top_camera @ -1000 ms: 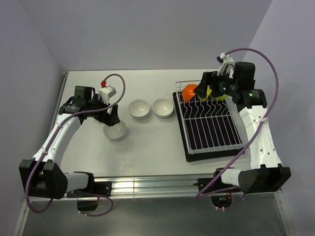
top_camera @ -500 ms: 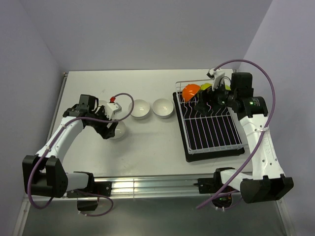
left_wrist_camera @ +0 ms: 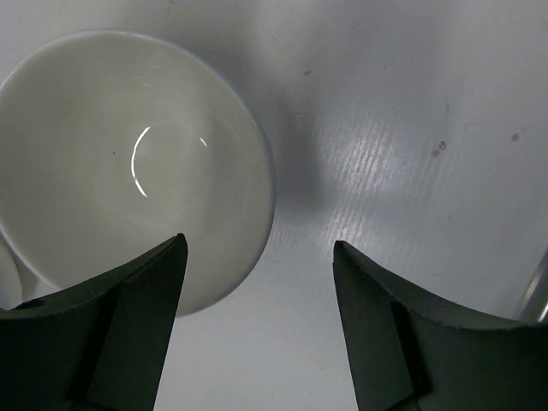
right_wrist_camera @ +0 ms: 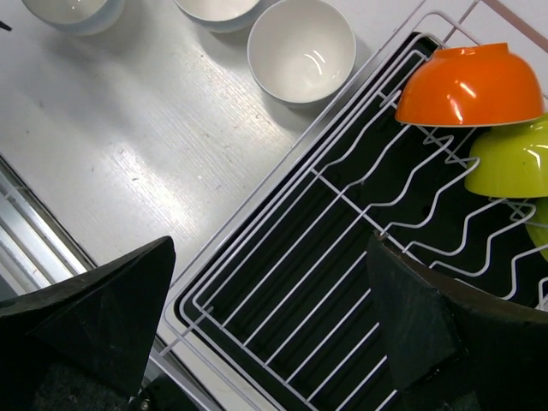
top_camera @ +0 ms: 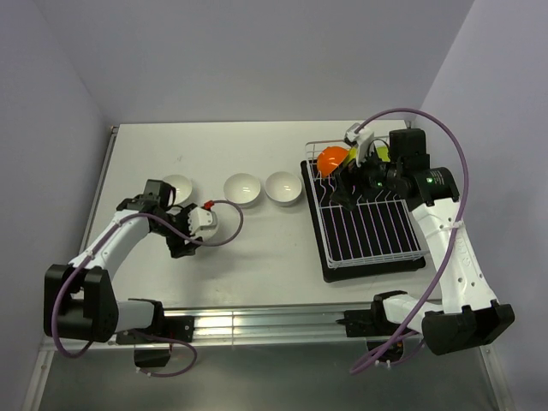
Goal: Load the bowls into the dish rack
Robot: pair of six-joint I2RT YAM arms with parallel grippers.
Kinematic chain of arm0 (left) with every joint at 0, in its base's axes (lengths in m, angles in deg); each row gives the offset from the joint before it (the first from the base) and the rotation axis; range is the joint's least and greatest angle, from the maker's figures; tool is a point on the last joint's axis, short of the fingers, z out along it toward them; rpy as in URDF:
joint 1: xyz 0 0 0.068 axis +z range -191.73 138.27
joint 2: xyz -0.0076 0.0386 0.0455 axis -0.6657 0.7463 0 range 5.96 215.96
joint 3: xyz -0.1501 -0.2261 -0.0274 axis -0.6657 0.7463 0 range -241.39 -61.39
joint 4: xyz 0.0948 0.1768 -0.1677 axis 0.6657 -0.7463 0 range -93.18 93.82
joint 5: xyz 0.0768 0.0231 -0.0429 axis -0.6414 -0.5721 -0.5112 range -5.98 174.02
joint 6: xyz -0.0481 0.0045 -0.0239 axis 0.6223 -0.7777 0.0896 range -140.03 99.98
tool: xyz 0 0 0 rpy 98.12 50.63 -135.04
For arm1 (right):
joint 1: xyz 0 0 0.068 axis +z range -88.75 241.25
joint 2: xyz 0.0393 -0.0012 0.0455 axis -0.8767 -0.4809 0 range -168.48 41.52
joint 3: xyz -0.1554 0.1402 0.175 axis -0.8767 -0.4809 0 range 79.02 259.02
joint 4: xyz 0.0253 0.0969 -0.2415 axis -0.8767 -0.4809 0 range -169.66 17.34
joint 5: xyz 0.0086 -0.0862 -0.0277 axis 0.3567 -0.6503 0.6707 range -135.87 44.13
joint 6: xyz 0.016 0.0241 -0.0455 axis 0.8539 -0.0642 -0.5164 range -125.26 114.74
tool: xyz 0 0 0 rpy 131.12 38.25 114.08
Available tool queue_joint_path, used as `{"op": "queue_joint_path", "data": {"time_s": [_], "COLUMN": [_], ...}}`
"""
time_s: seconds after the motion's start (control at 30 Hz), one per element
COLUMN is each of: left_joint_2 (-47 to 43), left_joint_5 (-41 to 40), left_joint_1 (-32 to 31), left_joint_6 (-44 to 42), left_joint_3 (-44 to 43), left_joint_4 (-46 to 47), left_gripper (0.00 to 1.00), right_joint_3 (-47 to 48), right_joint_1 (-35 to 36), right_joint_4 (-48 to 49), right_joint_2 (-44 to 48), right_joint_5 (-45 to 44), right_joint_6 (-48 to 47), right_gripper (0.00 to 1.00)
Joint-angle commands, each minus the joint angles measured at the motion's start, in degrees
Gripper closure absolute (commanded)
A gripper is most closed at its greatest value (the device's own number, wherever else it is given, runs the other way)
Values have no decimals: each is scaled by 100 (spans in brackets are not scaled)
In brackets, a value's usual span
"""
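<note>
The white wire dish rack (top_camera: 370, 229) on its black tray stands at the right. An orange bowl (top_camera: 331, 158) and lime green bowls (top_camera: 380, 154) lean in its far end. In the right wrist view the orange bowl (right_wrist_camera: 469, 86) and two green ones (right_wrist_camera: 514, 158) stand in the prongs of the rack (right_wrist_camera: 342, 282). My right gripper (top_camera: 344, 192) (right_wrist_camera: 270, 257) hovers open and empty over the rack. White bowls (top_camera: 177, 187) (top_camera: 242, 189) (top_camera: 283, 187) sit on the table. My left gripper (top_camera: 178, 240) (left_wrist_camera: 259, 248) is open, low over the table beside a white bowl (left_wrist_camera: 128, 163), one finger overlapping its rim.
A metal rail (top_camera: 257, 321) runs along the near table edge by the arm bases. The left arm's purple cable (top_camera: 224, 231) loops over the table beside its wrist. Grey walls close in the back and both sides.
My right gripper has moved slightly nearer over the rack. My left gripper has swung nearer, uncovering the far-left white bowl.
</note>
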Motion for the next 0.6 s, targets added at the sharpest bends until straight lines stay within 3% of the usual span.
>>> {"op": "queue_joint_path", "data": {"time_s": [0.0,0.27,0.57], "left_joint_2": [328,875,1191], "left_joint_5": [13,-225,187], "left_joint_1": [-106,-457,-783], "left_joint_6": [-740,-600,-389], "left_joint_3": [112,235,-71], "left_joint_4": [266,626,170], "left_gripper": [26,45,87], "right_joint_3": [-10,192,535], "right_joint_1": [32,32,-21], "right_joint_4": [65,64,90], "right_joint_2": [151,124,-25], "right_joint_5": [119,330,875], "right_joint_6": [-291,-599,-608], "right_gripper": [0,0,1]}}
